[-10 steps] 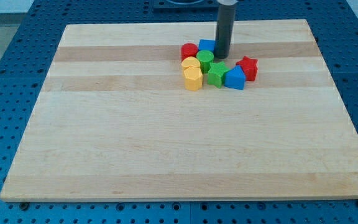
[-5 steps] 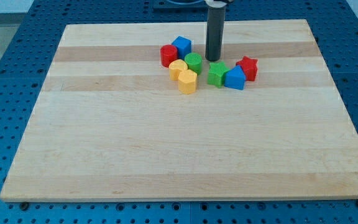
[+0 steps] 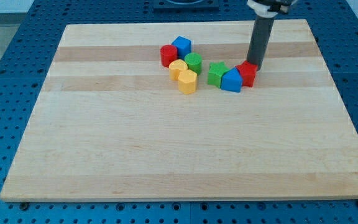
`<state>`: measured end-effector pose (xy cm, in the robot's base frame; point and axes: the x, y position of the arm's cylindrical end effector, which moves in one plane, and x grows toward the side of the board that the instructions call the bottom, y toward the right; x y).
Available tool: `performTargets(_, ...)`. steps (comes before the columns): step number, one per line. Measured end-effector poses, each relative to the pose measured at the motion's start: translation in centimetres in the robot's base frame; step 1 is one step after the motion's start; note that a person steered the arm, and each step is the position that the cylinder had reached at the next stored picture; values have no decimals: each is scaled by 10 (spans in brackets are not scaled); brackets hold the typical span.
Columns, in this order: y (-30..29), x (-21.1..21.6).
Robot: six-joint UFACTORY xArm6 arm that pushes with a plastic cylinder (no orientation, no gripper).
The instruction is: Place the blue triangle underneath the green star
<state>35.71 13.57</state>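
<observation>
The blue triangle [image 3: 232, 81] lies on the wooden board, touching the green star [image 3: 216, 73] on its left and the red star [image 3: 247, 73] on its right. My tip [image 3: 254, 66] is at the red star's upper right edge, right of and above the blue triangle. The dark rod rises toward the view's top.
A cluster sits left of the green star: a red block [image 3: 168, 55], a blue cube [image 3: 181, 45], a green cylinder [image 3: 193, 62] and two yellow blocks [image 3: 178, 68] [image 3: 188, 81]. The board's [image 3: 166, 149] top edge is near, with blue pegboard around it.
My tip pushed the left cluster leftward, then swung right from beside the green cylinder to the red star. The red star and blue triangle have shifted slightly left.
</observation>
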Motion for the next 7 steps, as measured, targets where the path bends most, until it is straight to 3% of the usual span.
performTargets(2, -30, 33)
performTargets(4, -70, 35)
performTargets(6, -13, 49)
performTargets(7, 4, 36)
